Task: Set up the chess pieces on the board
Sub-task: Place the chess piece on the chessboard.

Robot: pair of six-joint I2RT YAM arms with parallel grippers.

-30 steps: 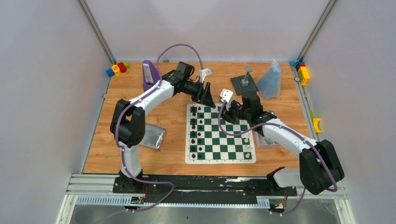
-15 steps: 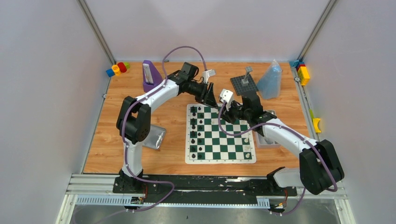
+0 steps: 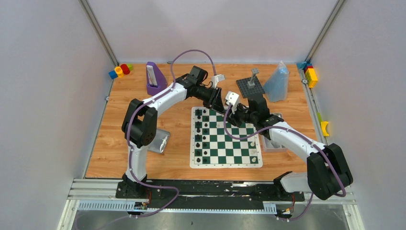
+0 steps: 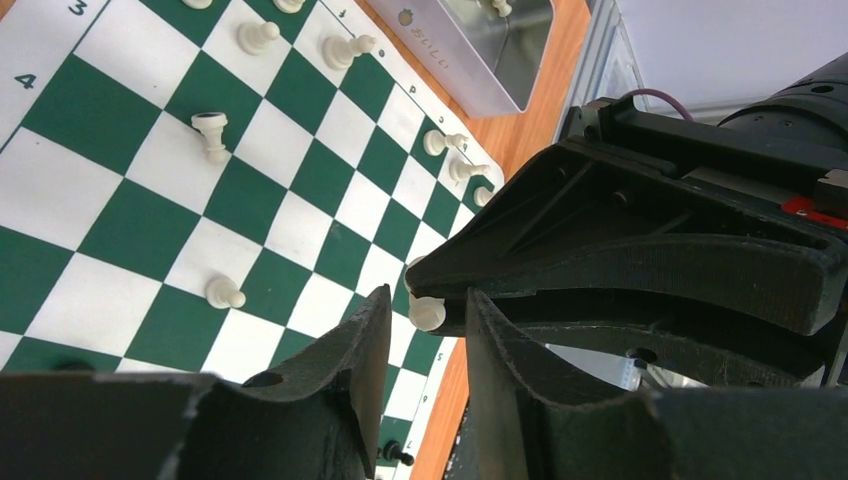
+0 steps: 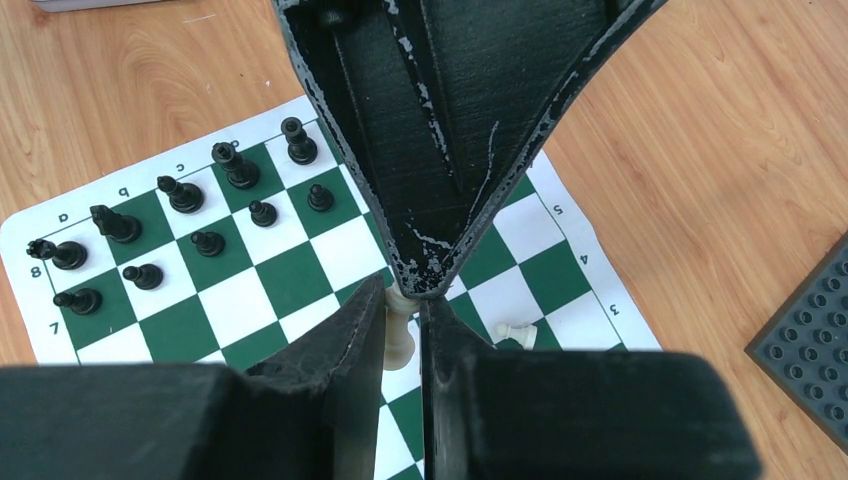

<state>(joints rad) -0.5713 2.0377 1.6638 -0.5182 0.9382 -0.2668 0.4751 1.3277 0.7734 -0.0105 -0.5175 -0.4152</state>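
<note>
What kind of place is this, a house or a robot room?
Most likely a robot lab test booth: the left arm and right arm are bolted to a metal rail, plain walls box in the wooden table, and the chess board looks like practice.

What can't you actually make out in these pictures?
- Which kind the white piece is: in the right wrist view the fingers of the right gripper cover it; the left wrist view shows only a rounded end.
- Contents of the tin: left wrist view, cut off at the top edge.
- Far edge of the board: top view, the left gripper and the right gripper overhang part of it.
</note>
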